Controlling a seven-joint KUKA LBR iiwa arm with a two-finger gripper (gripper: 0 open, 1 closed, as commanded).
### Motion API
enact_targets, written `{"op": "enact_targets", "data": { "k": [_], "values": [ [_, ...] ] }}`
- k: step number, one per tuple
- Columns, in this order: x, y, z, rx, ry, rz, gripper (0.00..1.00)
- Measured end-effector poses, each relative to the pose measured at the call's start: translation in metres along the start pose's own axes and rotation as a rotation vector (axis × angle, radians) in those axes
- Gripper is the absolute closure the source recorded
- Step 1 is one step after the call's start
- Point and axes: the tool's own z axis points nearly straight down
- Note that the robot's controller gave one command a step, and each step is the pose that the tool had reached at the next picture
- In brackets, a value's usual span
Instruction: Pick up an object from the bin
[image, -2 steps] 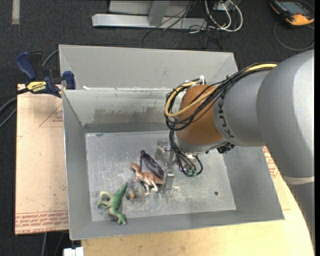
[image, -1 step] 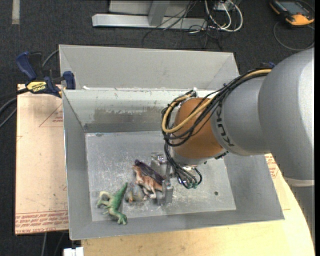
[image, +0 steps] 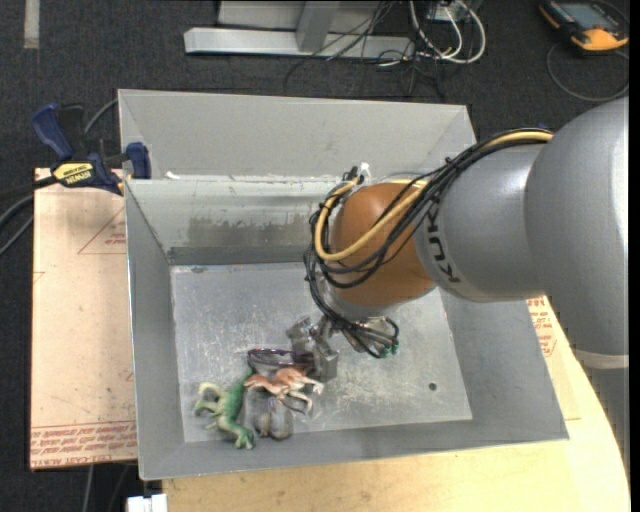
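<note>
Grey KUKA arm (image: 570, 220), orange wrist cover (image: 375, 255), black-yellow cables (image: 440, 175), seemingly metal end effector (image: 316, 352)

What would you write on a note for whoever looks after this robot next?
Claw: low inside the bin, at the upper right edge of a small heap of toys.
Things: a tan dinosaur and a dark purple piece lie nearest the claw. A green dinosaur and a grey piece lie just beyond, all at the lower left of the bin floor.
Done: no toy is lifted off the floor yet.
Left: grip one toy, probably the tan dinosaur, and lift it out.
</note>
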Motion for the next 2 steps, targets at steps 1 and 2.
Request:
{"op": "enact_targets", "data": {
  "k": [1, 2],
  "values": [
    [0.0, 0.0, 0.0, 0.0, 0.0, 0.0, 1.0],
    [-0.03, 0.023, 0.003, 0.002, -0.009, -0.384, 1.0]
  ]
}}
